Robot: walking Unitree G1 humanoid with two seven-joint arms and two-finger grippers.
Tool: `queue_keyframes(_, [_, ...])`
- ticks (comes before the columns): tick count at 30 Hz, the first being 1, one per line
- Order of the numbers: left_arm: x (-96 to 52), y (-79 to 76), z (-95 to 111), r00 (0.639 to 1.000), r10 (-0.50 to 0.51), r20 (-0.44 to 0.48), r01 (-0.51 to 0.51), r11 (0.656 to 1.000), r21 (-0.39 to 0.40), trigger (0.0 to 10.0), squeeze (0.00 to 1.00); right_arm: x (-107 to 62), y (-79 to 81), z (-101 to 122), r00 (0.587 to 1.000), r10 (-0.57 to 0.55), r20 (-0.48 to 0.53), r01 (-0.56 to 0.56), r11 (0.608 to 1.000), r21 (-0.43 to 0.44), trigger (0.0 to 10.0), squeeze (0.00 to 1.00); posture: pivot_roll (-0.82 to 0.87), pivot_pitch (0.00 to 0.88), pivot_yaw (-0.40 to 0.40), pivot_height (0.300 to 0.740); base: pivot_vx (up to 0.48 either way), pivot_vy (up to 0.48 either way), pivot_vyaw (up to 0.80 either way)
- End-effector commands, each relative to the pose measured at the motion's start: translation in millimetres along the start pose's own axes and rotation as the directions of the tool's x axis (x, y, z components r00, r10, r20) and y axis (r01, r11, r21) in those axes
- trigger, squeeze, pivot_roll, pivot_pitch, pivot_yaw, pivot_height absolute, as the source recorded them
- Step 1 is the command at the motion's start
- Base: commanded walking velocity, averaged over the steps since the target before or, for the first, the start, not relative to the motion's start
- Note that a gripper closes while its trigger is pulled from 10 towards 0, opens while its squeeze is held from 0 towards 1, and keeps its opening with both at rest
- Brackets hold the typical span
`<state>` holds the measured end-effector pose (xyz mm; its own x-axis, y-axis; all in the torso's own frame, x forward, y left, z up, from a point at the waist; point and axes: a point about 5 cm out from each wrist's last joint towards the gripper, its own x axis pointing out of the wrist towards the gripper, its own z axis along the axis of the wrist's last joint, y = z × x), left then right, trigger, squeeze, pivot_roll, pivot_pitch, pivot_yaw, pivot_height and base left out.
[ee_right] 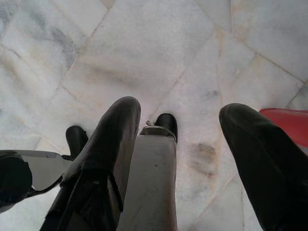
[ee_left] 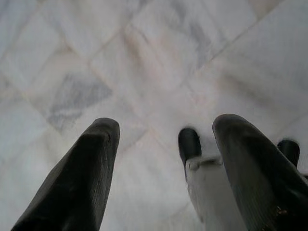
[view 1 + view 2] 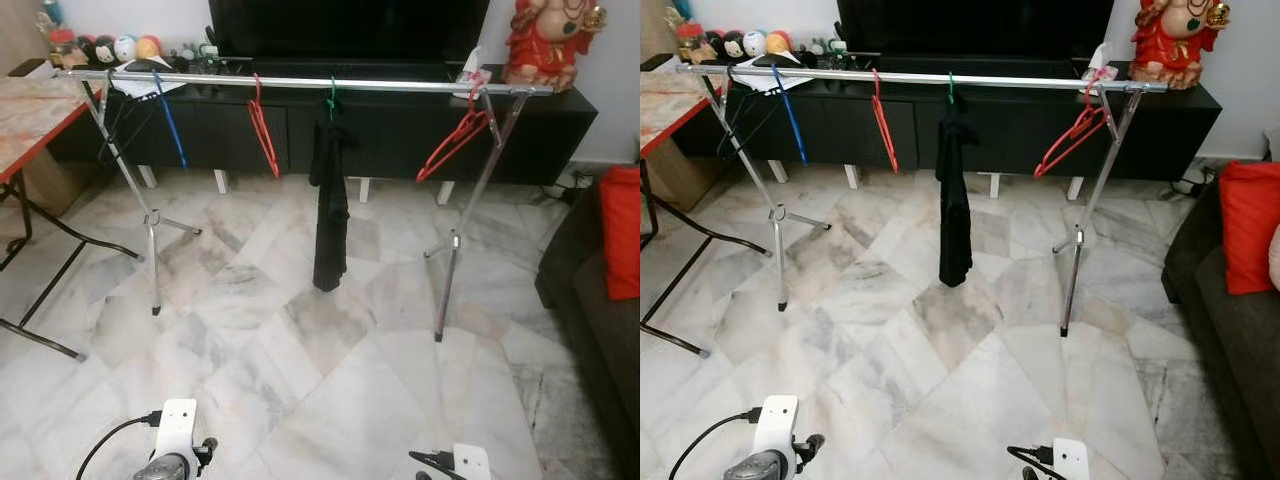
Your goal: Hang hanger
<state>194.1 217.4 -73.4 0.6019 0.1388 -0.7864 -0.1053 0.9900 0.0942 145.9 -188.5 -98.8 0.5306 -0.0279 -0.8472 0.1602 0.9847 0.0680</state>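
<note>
Your left gripper (image 2: pixel 163 159) and right gripper (image 1: pixel 180 144) hang low with fingers apart, holding nothing. The red hanger (image 3: pixel 264 130) hangs on the rack rail (image 3: pixel 300 82), upper frame, well apart.

A shiny silver metal clothes rail (image 3: pixel 300 82) carries, from its left end, a blue plastic hanger (image 3: pixel 170 125), a red plastic hanger (image 3: pixel 264 133), a green hook holding a long black garment (image 3: pixel 329 200), and another red hanger (image 3: pixel 455 140) at the right end. Beneath the rail lies a white marble floor with grey veining (image 3: pixel 300 350). Behind it stands a glossy black low cabinet (image 3: pixel 400 130), topped at the right by a red and gold figurine (image 3: pixel 545 40). Right of the rail, a red cushion (image 3: pixel 622 230) rests on a dark sofa.
</note>
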Motion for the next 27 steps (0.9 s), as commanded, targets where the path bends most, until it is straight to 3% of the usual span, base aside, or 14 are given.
queue_keyframes(1, [-3.1,3.8,-18,0.998,0.015,-0.06,-0.017,1.0,-0.023,10.0,0.0,0.0,-1.5,0,1.0,-0.005,-0.011,0.005,1.0,-0.005,10.0,0.0,-0.05,0.017,-0.002,0.74,0.0,0.0,0.0])
queue_keyframes(6, [-7.6,7.5,-37,0.992,0.025,-0.123,-0.026,1.0,-0.013,10.0,0.0,0.4,-1.6,2,1.0,0.0,-0.007,0.0,1.0,-0.014,10.0,0.0,-0.05,0.007,-0.006,0.74,0.0,0.0,0.0])
queue_keyframes(11, [-7.7,10.0,-36,0.993,0.034,-0.116,-0.041,0.998,-0.055,10.0,0.0,0.5,-2.2,3,1.0,-0.001,-0.005,0.001,1.0,-0.017,10.0,0.0,-0.06,0.0,-0.004,0.74,0.0,0.0,0.0])
queue_keyframes(19, [-8.5,11.2,-39,0.992,0.008,-0.125,-0.01,1.0,-0.016,10.0,0.0,0.6,-1.8,3,1.0,-0.004,-0.005,0.004,1.0,-0.003,10.0,0.0,-0.06,0.009,-0.001,0.74,0.0,0.0,0.0])
queue_keyframes(27, [-11.3,19.9,-46,0.99,0.02,-0.14,-0.023,1.0,-0.017,10.0,0.0,0.6,-2.1,2,1.0,-0.008,-0.017,0.008,1.0,-0.013,10.0,0.0,-0.05,0.016,-0.002,0.74,0.0,0.0,-0.74])
